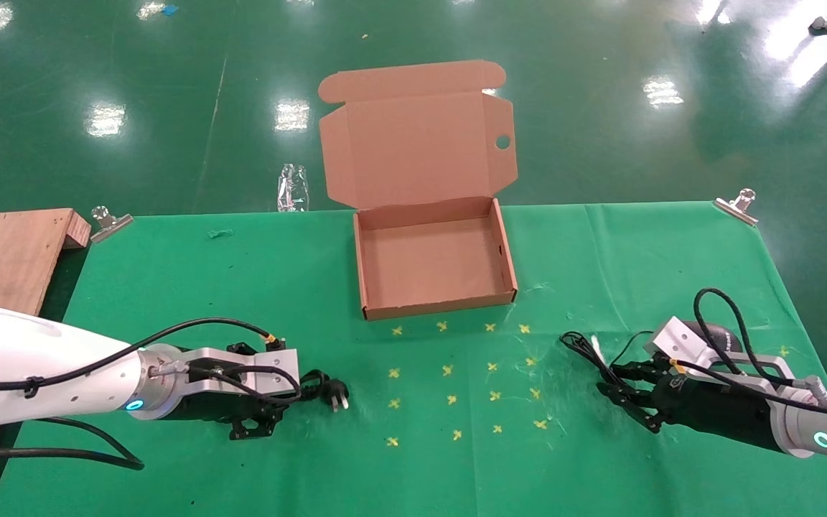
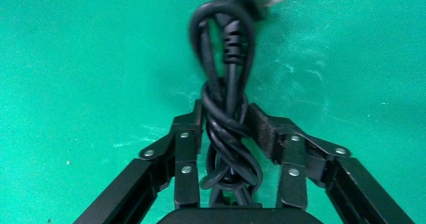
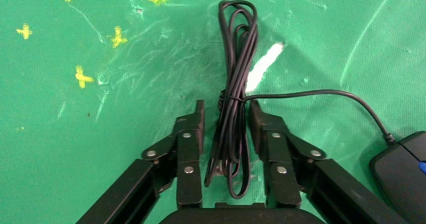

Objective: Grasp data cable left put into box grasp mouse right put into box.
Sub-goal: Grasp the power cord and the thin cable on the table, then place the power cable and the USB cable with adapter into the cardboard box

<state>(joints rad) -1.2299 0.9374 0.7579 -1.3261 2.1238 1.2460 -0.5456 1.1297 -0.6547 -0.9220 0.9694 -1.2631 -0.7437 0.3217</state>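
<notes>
Pincer work on both sides. We see the left pincer (image 2: 224, 128) low on the green surface (image 1: 169, 287), fingers closing around the data cable (image 2: 226, 108); the coil sits between the pads and the plug with 2 silver pins pokes out ahead. Right pincer (image 3: 225, 126) straddles the bundled thin wire of the mouse (image 3: 402, 174), fingers near it but still parted, no clear squeeze. We see the mouse just beside that pincer, on the surface. Box (image 1: 433, 301) sits open in the middle at the far edge, lid flap up.
</notes>
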